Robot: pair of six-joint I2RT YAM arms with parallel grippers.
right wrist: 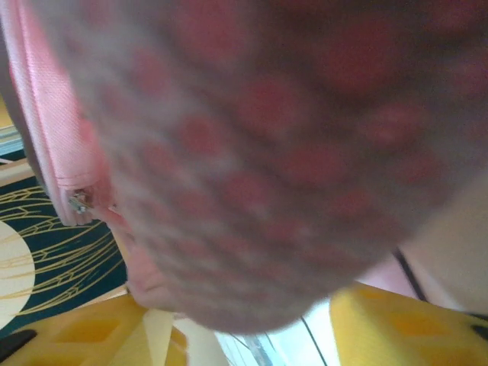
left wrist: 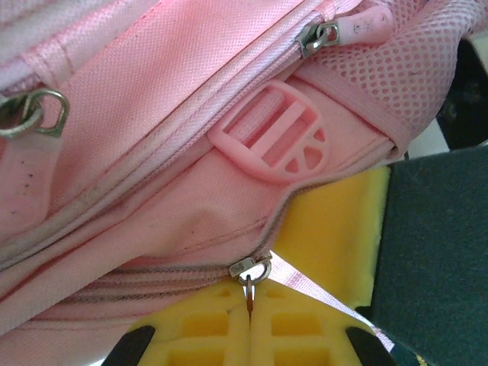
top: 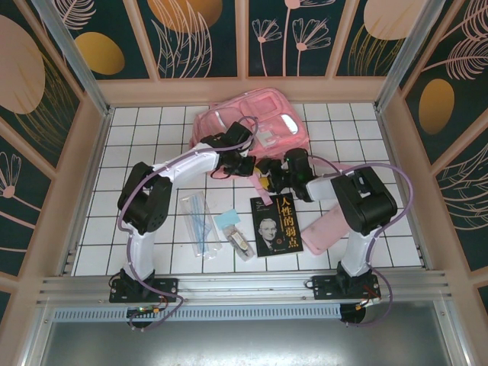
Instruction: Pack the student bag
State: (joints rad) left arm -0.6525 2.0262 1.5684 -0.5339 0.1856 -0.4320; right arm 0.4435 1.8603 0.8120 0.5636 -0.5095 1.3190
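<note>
The student bag (top: pixel 255 122), a large pink backpack, lies at the back middle of the tiled table. My left gripper (top: pixel 245 165) is at its near edge. In the left wrist view its yellow pads (left wrist: pixel 297 335) are shut on the metal pull of a zipper slider (left wrist: pixel 252 268), below a pink buckle (left wrist: pixel 278 141). My right gripper (top: pixel 268 181) sits just right of the left one. Its yellow fingers (right wrist: pixel 396 324) stand apart, with the bag's blurred pink mesh (right wrist: pixel 267 168) hanging between them. Whether they press the mesh is unclear.
A dark book (top: pixel 274 225) lies in front of the grippers. A flat pink pouch (top: pixel 332 225) is under the right arm. A clear case (top: pixel 200 223), a blue piece (top: pixel 227 219) and a small item (top: pixel 242 245) lie front left. Wooden walls (top: pixel 88 175) ring the table.
</note>
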